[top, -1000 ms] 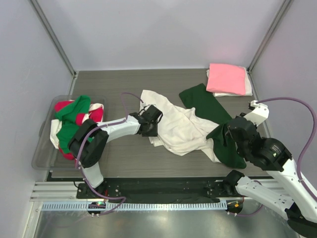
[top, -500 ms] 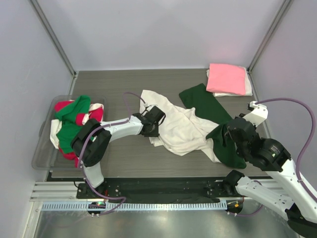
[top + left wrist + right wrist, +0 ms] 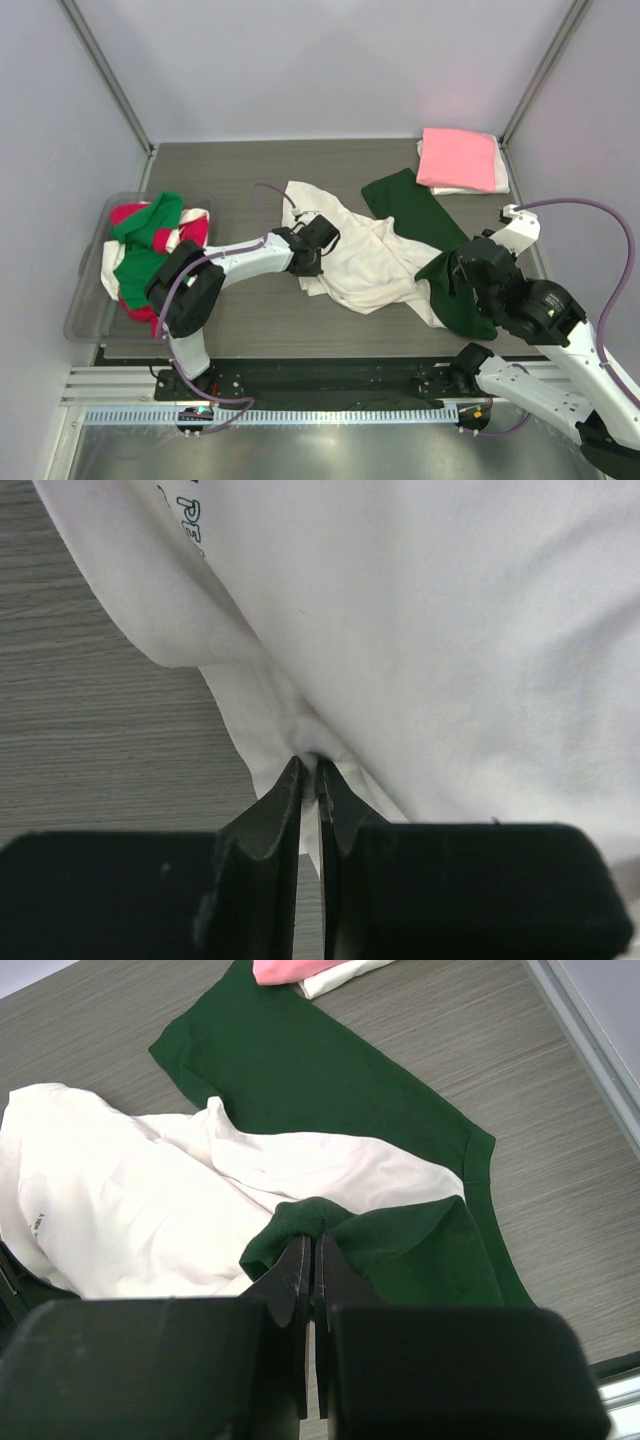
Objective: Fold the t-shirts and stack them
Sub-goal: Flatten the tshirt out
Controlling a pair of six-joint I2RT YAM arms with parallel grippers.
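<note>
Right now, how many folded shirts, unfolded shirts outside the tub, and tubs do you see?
Folded shirts: 2, the pink shirt on the white shirt
Unfolded shirts outside the tub: 1, the cream-white and green shirt
Tubs: 1, the clear tub
Total: 4

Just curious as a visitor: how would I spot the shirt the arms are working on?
Look at the middle of the grey table. The crumpled shirt sprawled there is cream-white with dark green parts, unlike the folded pink shirt at the back right.
</note>
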